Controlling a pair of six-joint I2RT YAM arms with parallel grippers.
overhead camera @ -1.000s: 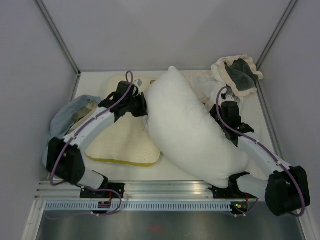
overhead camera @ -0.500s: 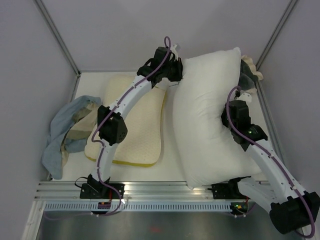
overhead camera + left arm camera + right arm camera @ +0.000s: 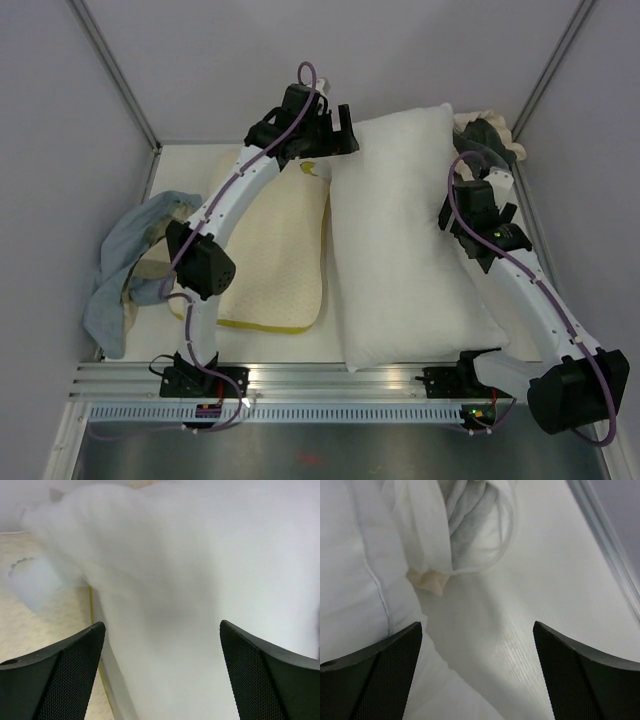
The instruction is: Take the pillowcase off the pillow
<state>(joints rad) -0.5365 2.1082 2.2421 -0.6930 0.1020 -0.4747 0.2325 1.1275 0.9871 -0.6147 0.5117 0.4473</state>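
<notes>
The plump white pillow (image 3: 400, 240) lies on the table with its far end still up, long side running front to back, with no cover on it. The pillowcase (image 3: 492, 133), grey plush with a cream frill, is bunched in the back right corner, mostly hidden behind the pillow and the right arm. My left gripper (image 3: 345, 138) hovers open at the pillow's far left corner; in its wrist view the gripper (image 3: 161, 624) holds nothing, with the pillow (image 3: 200, 555) beyond it. My right gripper (image 3: 472, 165) is open by the far right edge. The right wrist view has the gripper (image 3: 476, 624) over bare table (image 3: 560, 580), between pillow (image 3: 350, 570) and pillowcase (image 3: 470, 515).
A flatter cream-yellow textured pillow (image 3: 270, 250) lies left of the white one, touching it. A pale blue-grey and beige cloth (image 3: 130, 260) is heaped at the left edge. Grey walls close in three sides, and a metal rail (image 3: 330, 385) runs along the front.
Both grippers were shut on the pillow and raised its far end; now both have opened and let go. The pillow's far end is still up and the left gripper has moved up and towards the back.
</notes>
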